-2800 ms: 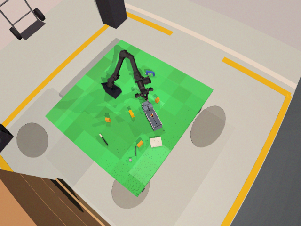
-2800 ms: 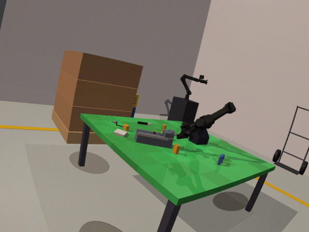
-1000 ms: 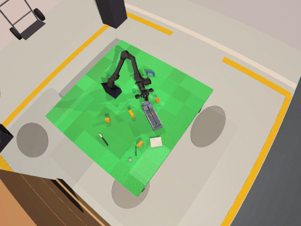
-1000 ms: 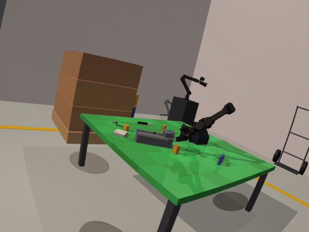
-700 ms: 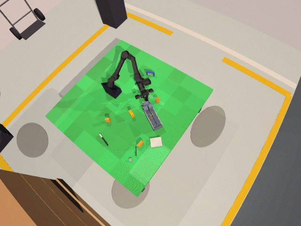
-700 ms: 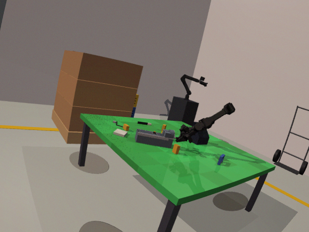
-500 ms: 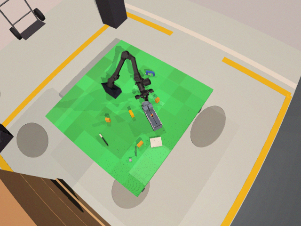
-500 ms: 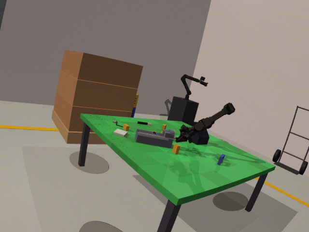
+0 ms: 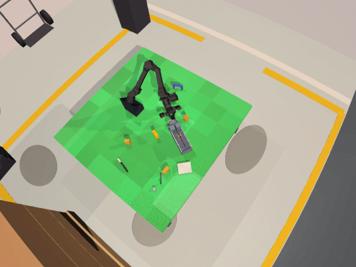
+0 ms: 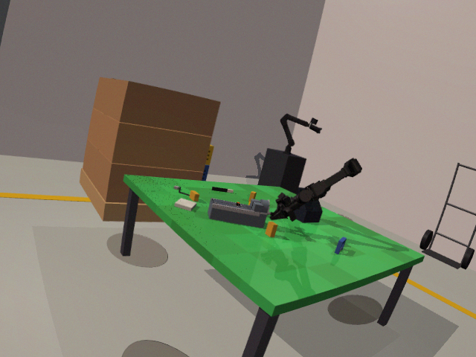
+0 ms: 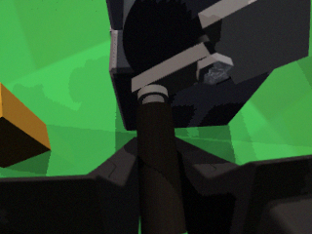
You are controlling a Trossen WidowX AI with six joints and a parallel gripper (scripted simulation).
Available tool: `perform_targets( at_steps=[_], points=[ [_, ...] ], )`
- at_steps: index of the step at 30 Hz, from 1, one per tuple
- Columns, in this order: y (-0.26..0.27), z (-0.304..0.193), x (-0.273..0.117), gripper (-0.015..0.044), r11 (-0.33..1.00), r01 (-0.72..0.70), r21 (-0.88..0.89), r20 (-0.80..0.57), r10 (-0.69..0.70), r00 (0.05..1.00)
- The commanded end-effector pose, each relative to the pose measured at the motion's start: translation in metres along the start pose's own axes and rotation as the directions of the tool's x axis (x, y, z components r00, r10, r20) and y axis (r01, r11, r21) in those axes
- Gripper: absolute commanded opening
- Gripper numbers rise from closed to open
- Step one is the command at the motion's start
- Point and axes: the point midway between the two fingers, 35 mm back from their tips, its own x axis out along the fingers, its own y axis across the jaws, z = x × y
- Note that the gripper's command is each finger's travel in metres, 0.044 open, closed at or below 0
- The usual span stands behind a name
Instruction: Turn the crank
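Note:
The grey machine [image 9: 186, 146] [image 10: 236, 216] is a long box on the green table. Its slide's small red-orange pointer [image 9: 179, 136] [image 10: 238, 204] sits near the middle of its length; whether it is level with the brass marks is too small to tell. The crank's light metal arm [image 11: 171, 66] shows at the machine's end in the wrist view. The dark brown crank handle [image 11: 158, 141] stands out from that arm toward me. My gripper [image 11: 153, 143] [image 9: 172, 118] [image 10: 272, 216] is shut on the handle, one finger on each side.
An orange block [image 9: 186, 118] [image 10: 271, 229] [image 11: 24, 127] stands close beside the crank end. A yellow-orange block [image 9: 155, 134] stands on the machine's other side. A white block [image 9: 184, 167] [image 10: 185, 204] lies beyond the far end. A blue bracket [image 9: 177, 86] [image 10: 341, 245] stands near the arm.

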Motion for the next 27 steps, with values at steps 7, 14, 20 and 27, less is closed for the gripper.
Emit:
perform_targets(
  at_steps=[7, 14, 20, 27],
  points=[
    [-0.0067, -0.0055, 0.0057, 0.0, 1.0, 0.01, 0.001, -0.01, -0.01, 1.0],
    [-0.0072, -0.0053, 0.0055, 0.0, 1.0, 0.01, 0.001, -0.01, -0.01, 1.0],
    [-0.0072, -0.0053, 0.0055, 0.0, 1.0, 0.01, 0.001, -0.01, -0.01, 1.0],
    [-0.0072, -0.0052, 0.0054, 0.0, 1.0, 0.01, 0.001, -0.01, -0.01, 1.0]
  ],
)
